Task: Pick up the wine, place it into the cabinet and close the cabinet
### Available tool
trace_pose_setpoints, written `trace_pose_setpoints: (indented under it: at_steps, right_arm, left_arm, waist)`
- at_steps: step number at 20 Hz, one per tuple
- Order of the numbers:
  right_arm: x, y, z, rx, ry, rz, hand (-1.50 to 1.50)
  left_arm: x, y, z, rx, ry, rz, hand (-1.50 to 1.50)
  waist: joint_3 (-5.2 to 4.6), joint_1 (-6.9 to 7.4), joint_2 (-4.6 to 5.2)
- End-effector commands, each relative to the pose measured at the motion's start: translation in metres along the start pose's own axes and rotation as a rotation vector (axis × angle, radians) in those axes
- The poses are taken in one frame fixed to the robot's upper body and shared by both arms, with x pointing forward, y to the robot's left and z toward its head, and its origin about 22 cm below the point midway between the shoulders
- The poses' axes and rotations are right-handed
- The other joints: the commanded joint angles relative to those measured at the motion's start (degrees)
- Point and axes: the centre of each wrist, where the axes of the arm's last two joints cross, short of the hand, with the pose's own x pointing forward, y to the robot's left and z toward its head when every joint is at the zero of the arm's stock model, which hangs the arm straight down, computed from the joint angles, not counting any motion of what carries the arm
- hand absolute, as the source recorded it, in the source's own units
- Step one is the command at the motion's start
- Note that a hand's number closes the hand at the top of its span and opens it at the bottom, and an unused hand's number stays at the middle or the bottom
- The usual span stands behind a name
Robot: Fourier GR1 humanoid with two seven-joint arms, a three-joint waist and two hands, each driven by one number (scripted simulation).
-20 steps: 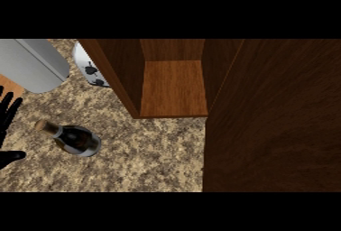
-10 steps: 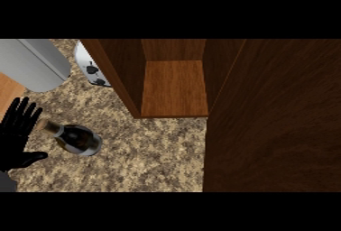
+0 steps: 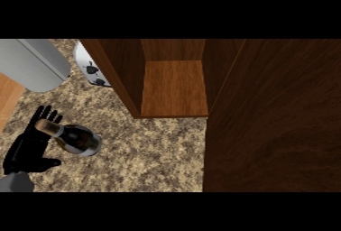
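I see my left hand [image 3: 28,151] at the lower left of the head view, fingers straight and spread, thumb held out apart from them; nothing is gripped. The neck of the wine bottle [image 3: 75,137] overlaps the fingers, its tan cap sitting at the fingertips; whether they actually touch I cannot tell. The bottle is dark glass, round-bodied, glossy, standing just to the right of the palm on the speckled granite counter [image 3: 146,153]. Beyond the hand, up and to the right, the cabinet [image 3: 174,88] stands open: dark brown wood walls, a lighter wood floor inside. Its door [image 3: 273,117], a broad dark wood-grain panel, lies furthest right. Above the fingertips sits a smooth grey rounded object [image 3: 33,63].
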Motion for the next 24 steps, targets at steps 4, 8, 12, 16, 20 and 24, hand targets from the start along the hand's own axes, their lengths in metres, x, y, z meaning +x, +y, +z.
trace_pose_setpoints:
  at_steps: [4, 8, 12, 16, 20, 24]
  right_arm:
    - [0.024, 0.007, 0.015, 0.039, -0.058, -0.018, -1.5]
    - [0.035, 0.013, 0.013, 0.039, -0.064, -0.026, -1.5]
    - [0.038, 0.003, 0.011, 0.051, -0.07, -0.015, -1.5]
    - [0.025, 0.005, 0.004, 0.03, -0.049, -0.037, -1.5]
    - [0.029, 0.007, 0.013, 0.04, -0.069, -0.038, -1.5]
    - [0.024, 0.016, 0.017, 0.047, -0.048, -0.033, -1.5]
  left_arm:
    - [-0.048, -0.011, 0.003, -0.022, 0.061, 0.081, -1.5]
    - [-0.034, 0.003, -0.006, -0.058, 0.043, 0.128, -1.5]
    - [-0.052, -0.005, 0.0, -0.054, 0.056, 0.129, -1.5]
    - [-0.043, 0.004, -0.007, -0.009, 0.051, 0.175, -1.5]
    - [-0.067, -0.016, -0.001, -0.027, 0.015, 0.22, -1.5]
    - [-0.06, -0.018, -0.015, -0.04, 0.017, 0.221, -1.5]
  waist:
    - [-0.02, -0.15, 0.06]
    - [-0.08, -0.34, 0.14]
    - [-0.09, -0.34, 0.2]
    - [-0.15, -0.54, 0.38]
    - [-0.09, -0.57, 0.14]
    - [-0.18, -1.23, 0.27]
